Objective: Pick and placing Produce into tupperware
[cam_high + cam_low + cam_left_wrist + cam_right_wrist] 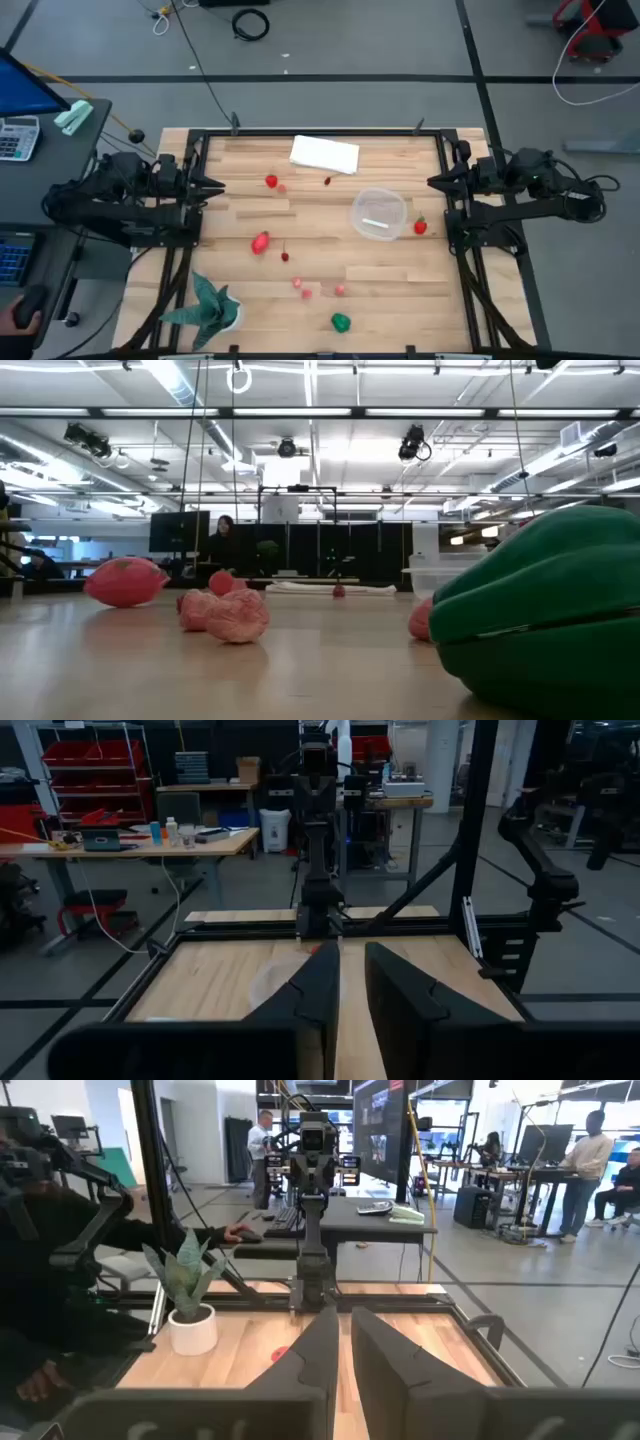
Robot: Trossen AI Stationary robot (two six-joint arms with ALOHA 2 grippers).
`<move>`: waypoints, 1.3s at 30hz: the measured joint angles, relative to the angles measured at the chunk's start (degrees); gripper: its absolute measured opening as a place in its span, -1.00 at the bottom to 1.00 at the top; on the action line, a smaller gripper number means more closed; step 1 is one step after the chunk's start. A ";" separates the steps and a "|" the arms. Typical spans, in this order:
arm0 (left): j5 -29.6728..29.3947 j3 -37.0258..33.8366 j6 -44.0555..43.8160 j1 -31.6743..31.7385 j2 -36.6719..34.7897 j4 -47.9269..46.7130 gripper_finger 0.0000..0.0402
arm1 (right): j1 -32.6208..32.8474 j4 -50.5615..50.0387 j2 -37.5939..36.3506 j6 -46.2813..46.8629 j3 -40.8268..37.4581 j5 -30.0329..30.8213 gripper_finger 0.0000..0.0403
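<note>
High view is showing no brand or readable writing anywhere. The wooden counter [390, 285] is lying inside a black frame, and both arms are waiting at its side edges, so the whole middle is staying open for moving. The left gripper [215, 185] is sitting at the left edge and the right gripper [437, 181] at the right edge. In each wrist view the dark fingers [325, 1000] of the left arm and the fingers [320, 1345] of the right arm are standing slightly apart with a narrow gap, holding nothing.

The clear tupperware [379, 213] is standing on the right half of the counter, and one red piece [421, 227] is lying just beside it, toward the right arm. The other produce is lying scattered: a red piece [271, 181] near the left gripper, a bigger red one [261, 242] in the middle left, small pink pieces [340, 290] lower down, and a green piece [341, 322] near the front edge. A white cloth [324, 154] is lying at the far edge, and a potted plant [208, 305] is standing in the front left corner.

The room behind is showing desks, shelves and some people.
</note>
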 joint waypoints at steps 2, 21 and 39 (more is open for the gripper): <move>0.00 0.00 0.00 0.01 0.02 0.01 -0.69 | 0.02 -0.01 0.00 -0.01 0.01 0.00 -0.79; 0.02 0.00 0.00 0.00 0.00 0.02 -0.69 | 0.01 0.00 -0.02 0.01 0.02 -0.01 -0.79; 0.01 -0.01 0.00 0.00 0.01 0.00 -0.69 | 0.02 -0.01 -0.01 0.01 0.00 0.00 -0.79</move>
